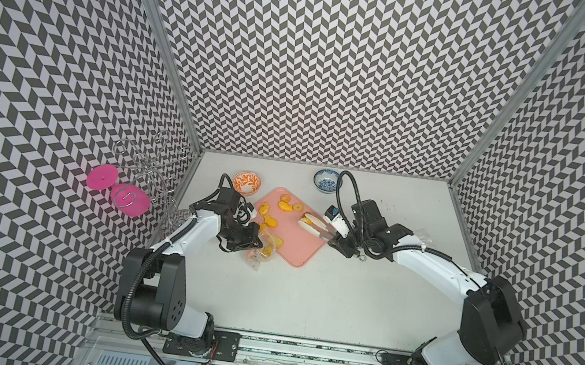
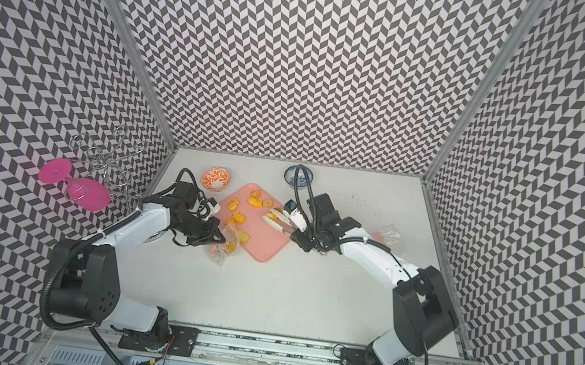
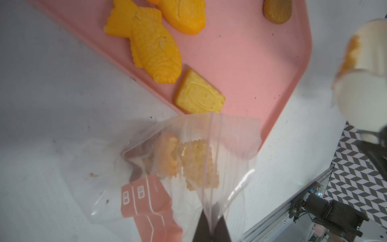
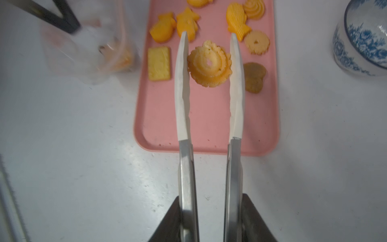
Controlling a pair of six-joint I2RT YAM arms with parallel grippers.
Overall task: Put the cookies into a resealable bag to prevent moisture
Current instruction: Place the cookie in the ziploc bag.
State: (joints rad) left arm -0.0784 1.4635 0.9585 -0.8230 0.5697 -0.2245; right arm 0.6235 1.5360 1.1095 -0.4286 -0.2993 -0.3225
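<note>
Cookie (image 4: 209, 64) between tongs (image 4: 184, 109), well ahead of right fingers (image 4: 169, 222)

We see black-and-white chevron walls (image 1: 337, 62) closing three sides of a white counter (image 1: 307, 289), metal posts (image 1: 163, 43) at its far corners, a metal rail (image 1: 299, 348) along its near edge.

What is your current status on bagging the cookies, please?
Left tool shut on bag. Right tool squeezing tongs, swirl cookie pinched over tray. No obstruction seen.
</note>
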